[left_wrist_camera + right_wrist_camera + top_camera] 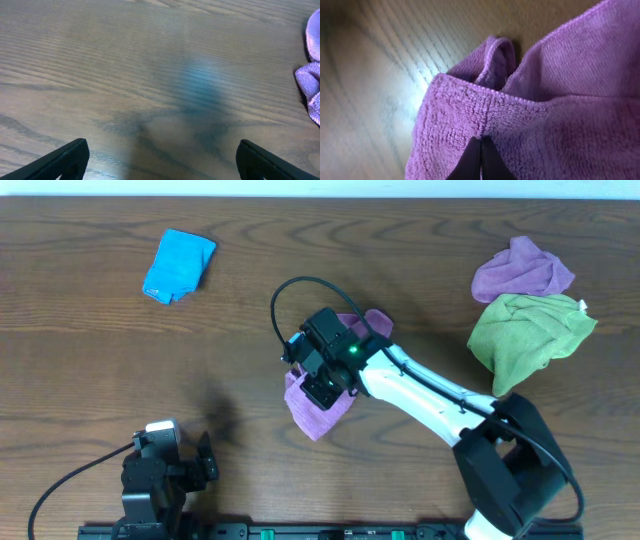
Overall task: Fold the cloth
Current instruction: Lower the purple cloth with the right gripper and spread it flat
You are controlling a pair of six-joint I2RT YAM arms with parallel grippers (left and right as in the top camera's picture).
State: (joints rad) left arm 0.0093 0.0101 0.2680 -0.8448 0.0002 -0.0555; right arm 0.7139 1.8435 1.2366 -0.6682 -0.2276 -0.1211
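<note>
The right hand (480,155), clamped on only a thin edge of the purple cloth (560,100) at mid surface (100,360), may lose it when lifting, while the left hand (162,161) sits with fingers apart.

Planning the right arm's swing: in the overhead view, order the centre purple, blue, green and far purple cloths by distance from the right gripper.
1. Centre purple cloth, in the right gripper jaws.
2. Blue cloth, back-left.
3. Green cloth, right.
4. Far purple cloth, back-right.
</note>
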